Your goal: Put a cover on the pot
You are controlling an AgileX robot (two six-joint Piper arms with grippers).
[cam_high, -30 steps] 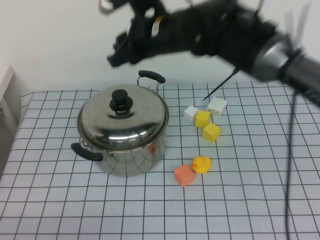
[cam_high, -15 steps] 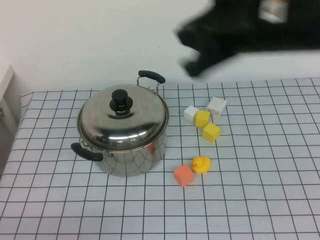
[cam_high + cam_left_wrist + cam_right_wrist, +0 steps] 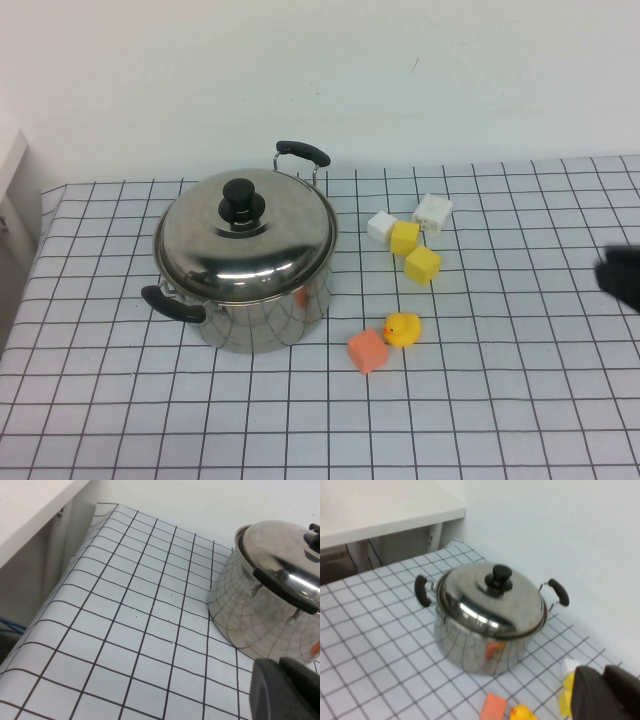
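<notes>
The large steel pot (image 3: 255, 312) with two black handles stands left of the table's middle. The domed steel lid (image 3: 250, 245) with its black knob (image 3: 240, 203) sits on it, level and closed. My right gripper (image 3: 603, 672) is shut and empty, pulled back to the table's right edge, where only a dark part of it (image 3: 624, 278) shows in the high view. Its wrist view shows the pot (image 3: 475, 645) and lid (image 3: 490, 597) from afar. My left gripper (image 3: 280, 666) is shut and empty, low beside the pot (image 3: 250, 625), outside the high view.
Two white cubes (image 3: 433, 211) (image 3: 382, 226) and two yellow cubes (image 3: 405, 238) (image 3: 422, 264) lie right of the pot. A yellow duck (image 3: 403, 328) and an orange cube (image 3: 367, 350) lie in front of them. A white shelf (image 3: 30, 510) borders the table's left edge.
My right arm has swung from above the pot away to the right edge of the table. The lid stays on the pot, unmoved.
</notes>
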